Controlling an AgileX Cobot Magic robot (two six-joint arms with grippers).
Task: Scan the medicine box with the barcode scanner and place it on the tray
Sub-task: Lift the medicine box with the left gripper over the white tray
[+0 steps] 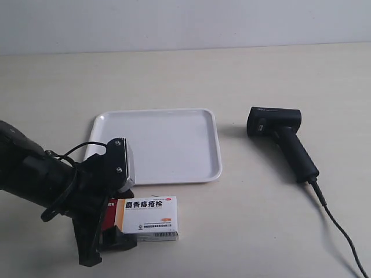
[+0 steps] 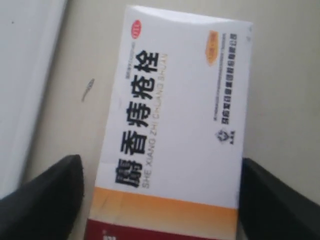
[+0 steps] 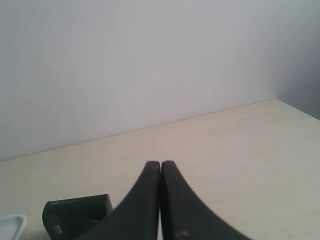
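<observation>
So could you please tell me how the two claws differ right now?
The left claw is open, its fingers either side of the medicine box; the right claw is shut and holds nothing. The left is low at the table, the right raised high, out of the exterior view. Both are black.

Medicine box (image 2: 172, 125): striped end cut off by left wrist view's edge; small print blurred, unreadable. In exterior view, same end hidden behind left claw (image 1: 107, 229).
Left claw fingers (image 2: 42, 200): only tips in wrist frame; contact with box cannot tell.
Barcode scanner (image 3: 75, 215): head partly hidden behind right claw (image 3: 161, 200), handle out of frame.
Scanner cable (image 1: 342, 231): runs off exterior view's edge.
Tray (image 3: 11, 225): only corner visible in right wrist view.
</observation>
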